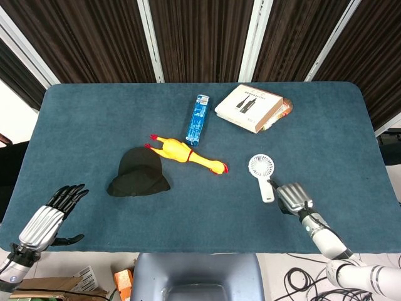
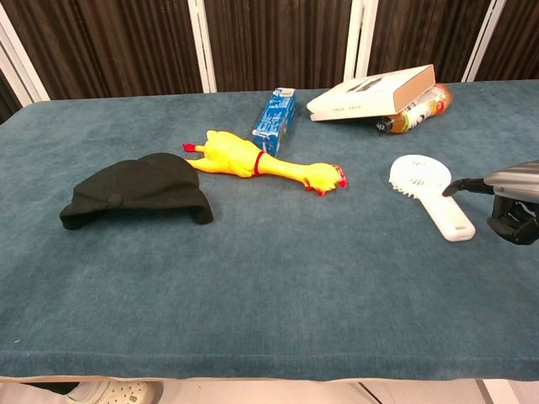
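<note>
Table: we see a long table covered in dark teal cloth; we place everything else relative to the white handheld fan on it.
Book: a cream paperback book lies beyond the fan toward the far edge, propped on an orange-labelled bottle. We see print on its cover and spine but cannot read it.
Hat: a black knitted hat lies well left of the fan.
Chicken: a yellow rubber chicken with a red beak and feet lies between hat and fan, its beak end pointing toward the fan.
Box: a slim blue carton with white lettering lies beyond the chicken, left of the fan. The lettering is too small to read.
Fan: the white handheld fan with a round grille and straight plastic handle lies flat, its long axis running from the grille at the far end to the handle end nearest us.
Right hand: our right hand sits just right of the handle end. From the chest view its dark fingertips reach leftward toward the handle; we cannot tell whether they touch. Fingers curled over, holding nothing.
Left hand: our left hand rests at the near left edge, well apart from the fan, fingers spread, holding nothing.
Nearer hand: the right, by far.
</note>
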{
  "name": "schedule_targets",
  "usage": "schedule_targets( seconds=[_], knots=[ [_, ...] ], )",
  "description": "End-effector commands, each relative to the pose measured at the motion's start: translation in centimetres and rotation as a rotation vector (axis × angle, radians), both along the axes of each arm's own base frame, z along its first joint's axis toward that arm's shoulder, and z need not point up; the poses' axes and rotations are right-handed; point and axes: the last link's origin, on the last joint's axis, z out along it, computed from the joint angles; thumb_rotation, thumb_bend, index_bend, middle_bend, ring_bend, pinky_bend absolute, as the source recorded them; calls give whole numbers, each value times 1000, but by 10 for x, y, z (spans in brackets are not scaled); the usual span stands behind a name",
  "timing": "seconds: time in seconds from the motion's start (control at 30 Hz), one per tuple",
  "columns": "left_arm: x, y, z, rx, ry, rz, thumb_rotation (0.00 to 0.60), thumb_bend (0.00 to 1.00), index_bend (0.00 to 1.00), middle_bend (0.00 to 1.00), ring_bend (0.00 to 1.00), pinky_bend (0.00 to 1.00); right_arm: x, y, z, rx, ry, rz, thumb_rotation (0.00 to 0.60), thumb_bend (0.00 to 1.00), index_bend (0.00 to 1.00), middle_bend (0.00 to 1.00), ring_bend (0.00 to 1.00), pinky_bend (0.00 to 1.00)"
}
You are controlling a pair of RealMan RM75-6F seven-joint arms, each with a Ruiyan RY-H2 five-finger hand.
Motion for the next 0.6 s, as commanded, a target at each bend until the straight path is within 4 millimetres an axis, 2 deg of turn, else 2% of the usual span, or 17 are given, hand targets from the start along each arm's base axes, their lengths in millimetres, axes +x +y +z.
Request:
schedule_targets(
  seconds=[0.03, 0.23, 0.6],
  knots=[
    [0, 0, 0, 1, 0, 1, 600, 0, 0, 0, 0, 30, -2, 0, -2, 11, 2, -6, 600, 647, 144, 835, 700, 987],
    [-1, 1, 0, 1, 2, 3, 600, 0, 0, 0, 0, 30, -4, -1, -5, 25, 5, -17, 600, 647, 152, 835, 700, 988],
    [0, 0, 0, 2, 0, 1, 600, 0, 0, 0, 0, 30, 1, -1, 5, -9, -17, -3, 600, 648, 146, 835, 700, 988]
  ],
)
